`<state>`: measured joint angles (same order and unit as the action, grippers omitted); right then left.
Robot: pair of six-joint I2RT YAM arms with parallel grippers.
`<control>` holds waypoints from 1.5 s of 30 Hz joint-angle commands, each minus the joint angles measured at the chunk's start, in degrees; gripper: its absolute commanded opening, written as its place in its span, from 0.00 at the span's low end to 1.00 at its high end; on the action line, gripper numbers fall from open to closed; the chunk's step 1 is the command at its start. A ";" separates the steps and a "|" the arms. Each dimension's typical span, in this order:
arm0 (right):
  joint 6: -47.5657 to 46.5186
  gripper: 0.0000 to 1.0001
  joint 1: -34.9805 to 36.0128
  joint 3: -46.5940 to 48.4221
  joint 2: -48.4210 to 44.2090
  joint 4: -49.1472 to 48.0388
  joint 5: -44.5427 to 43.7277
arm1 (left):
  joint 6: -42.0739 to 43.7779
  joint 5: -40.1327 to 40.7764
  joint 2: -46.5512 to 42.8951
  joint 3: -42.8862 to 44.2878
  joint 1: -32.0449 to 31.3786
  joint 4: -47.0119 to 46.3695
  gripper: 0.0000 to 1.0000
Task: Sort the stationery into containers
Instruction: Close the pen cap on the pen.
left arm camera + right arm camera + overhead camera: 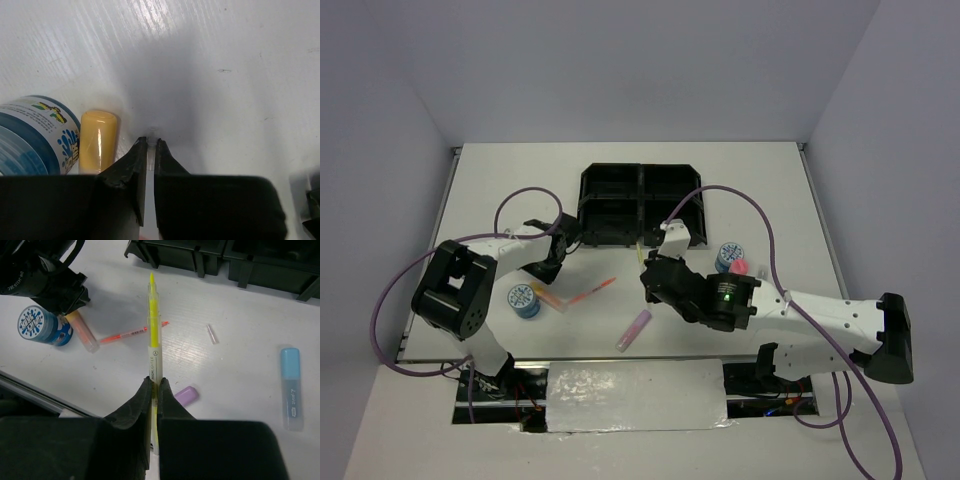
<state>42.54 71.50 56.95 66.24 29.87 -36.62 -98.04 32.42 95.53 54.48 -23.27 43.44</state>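
The right gripper (155,382) is clamped on the yellow pen (154,325), whose tip points to 12 o'clock, toward the black tray (640,203) at the far side of the white table (760,190). The left gripper (149,142) is pinched almost closed, close to the table. A thin pale sliver shows in the slit, too small to identify. At its 9 o'clock lie an orange marker (98,142) and a blue jar, side by side. An orange-red pen (131,333) lies at the yellow pen's 9 o'clock.
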 commanded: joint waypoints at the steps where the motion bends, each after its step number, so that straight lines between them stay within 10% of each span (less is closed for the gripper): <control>1: 0.35 0.00 0.48 -1.13 -1.90 -2.53 -0.38 | 1.44 -3.15 1.16 -0.95 0.42 -3.00 0.00; 10: -1.85 0.00 0.30 -13.25 -14.44 -12.98 5.06 | 26.46 -6.40 -17.46 0.10 -1.25 -18.46 0.00; 17: 0.34 0.00 0.65 -21.78 -16.59 -31.95 19.46 | 49.51 -31.34 -41.18 -8.67 -3.45 -40.78 0.00; 27: 0.79 0.00 6.63 -21.80 -7.45 -54.65 19.74 | 46.10 -46.92 -65.10 -20.11 -4.16 -57.77 0.00; 45: -0.62 0.00 6.72 -21.09 -7.62 -59.57 20.54 | 43.37 -50.62 -67.75 -26.00 -4.24 -71.04 0.00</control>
<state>43.33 77.89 34.22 59.51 -24.99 -16.58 -54.30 -16.93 28.03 27.44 -27.20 -21.17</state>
